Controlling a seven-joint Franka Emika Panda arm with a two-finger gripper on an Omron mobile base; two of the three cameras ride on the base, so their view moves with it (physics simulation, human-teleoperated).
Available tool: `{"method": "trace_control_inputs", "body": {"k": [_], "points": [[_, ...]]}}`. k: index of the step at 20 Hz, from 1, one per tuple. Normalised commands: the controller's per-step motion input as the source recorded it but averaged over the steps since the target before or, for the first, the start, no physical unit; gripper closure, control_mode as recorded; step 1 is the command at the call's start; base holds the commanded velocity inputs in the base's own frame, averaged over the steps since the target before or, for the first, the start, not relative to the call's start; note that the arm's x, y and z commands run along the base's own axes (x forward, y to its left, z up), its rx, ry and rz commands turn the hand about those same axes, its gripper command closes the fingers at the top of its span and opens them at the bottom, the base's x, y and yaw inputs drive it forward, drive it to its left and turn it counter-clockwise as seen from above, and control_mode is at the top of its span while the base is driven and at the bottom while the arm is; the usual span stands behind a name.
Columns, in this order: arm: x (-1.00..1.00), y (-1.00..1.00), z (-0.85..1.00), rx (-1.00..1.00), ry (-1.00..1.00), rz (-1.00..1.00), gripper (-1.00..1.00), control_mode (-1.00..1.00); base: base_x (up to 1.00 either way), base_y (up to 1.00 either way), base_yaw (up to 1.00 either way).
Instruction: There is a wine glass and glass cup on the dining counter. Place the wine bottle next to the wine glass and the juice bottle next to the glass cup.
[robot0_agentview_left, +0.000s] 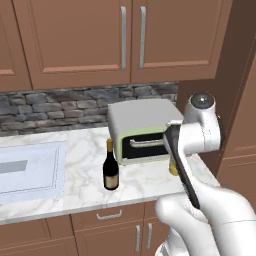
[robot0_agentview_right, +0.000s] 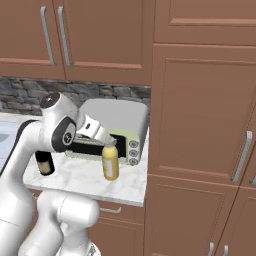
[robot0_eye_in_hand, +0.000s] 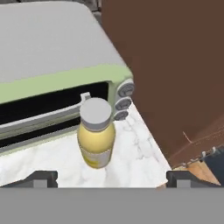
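Stubby yellow juice bottle w/ grey cap (robot0_eye_in_hand: 96, 139) upright on marble counter (robot0_eye_in_hand: 140, 153), just in front of green-grey toaster oven (robot0_eye_in_hand: 52, 65). Gripper (robot0_eye_in_hand: 111, 179) above it, fingers apart, empty. Judgement: centre over cap, descend straight, clamp body; keep off oven. Dark wine bottle (robot0_agentview_left: 110, 167) apart, untouched.

So the juice bottle (robot0_eye_in_hand: 96, 139) is a stubby yellow one with a pale grey cap, standing upright on the marble surface (robot0_agentview_left: 85, 165) right in front of the oven's knob end, near the surface's right edge. The wine bottle (robot0_agentview_left: 110, 167) is dark with a gold foil top and tan label, also upright, off to the left of the juice bottle and well apart from it.
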Motion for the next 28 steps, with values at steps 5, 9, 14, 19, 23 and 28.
{"method": "trace_control_inputs", "body": {"k": [5,9,14,19,23,28], "points": [[0.06,0.16,-0.01,0.00,0.01,-0.62,-1.00,-1.00,0.00,0.00,0.00],[0.22,0.17,-0.03,-0.01,-0.04,-0.46,-1.00,-1.00,0.00,0.00,0.00],[0.34,0.26,-0.12,-0.14,-0.20,-0.35,-1.00,-1.00,0.00,0.00,0.00],[0.25,0.31,-0.12,-0.12,-0.16,-0.33,-1.00,-1.00,0.00,0.00,0.00],[0.11,0.01,-0.10,-0.04,-0.15,-0.18,-1.00,-1.00,0.00,0.00,0.00],[0.01,-0.09,-0.20,-0.01,-0.17,-0.03,-1.00,-1.00,0.00,0.00,0.00]]}}
